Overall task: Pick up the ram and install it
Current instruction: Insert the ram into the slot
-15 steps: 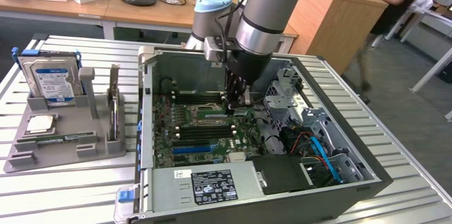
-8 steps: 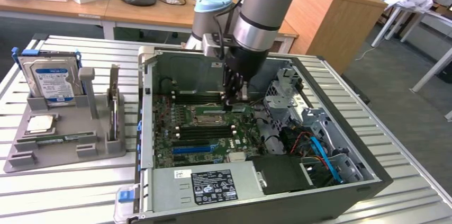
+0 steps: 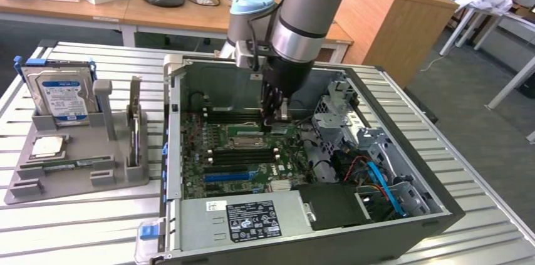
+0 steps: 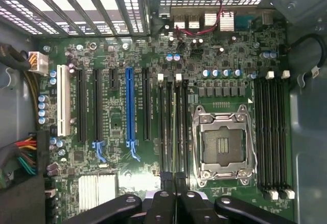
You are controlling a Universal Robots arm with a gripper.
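My gripper [image 3: 276,116] hangs low inside the open computer case [image 3: 435,215], over the motherboard [image 3: 242,152] next to the processor socket [image 4: 223,144]. Its dark fingers [image 4: 162,203] are shut together. From between them, a thin green strip, the ram [image 4: 174,132], runs edge-on along the black memory slots [image 4: 164,132] beside the socket. I cannot tell whether it sits in a slot or just above it. A second ram stick [image 3: 67,165] stands on edge in the grey tray [image 3: 75,187] at the exterior view's left.
The tray also carries an upright hard drive [image 3: 59,96] and a square silvery processor chip [image 3: 47,147]. In the case, a power supply [image 3: 242,218], cables [image 3: 376,177] and a drive cage [image 3: 339,99] surround the board. More memory slots [image 4: 271,137] lie on the socket's other side.
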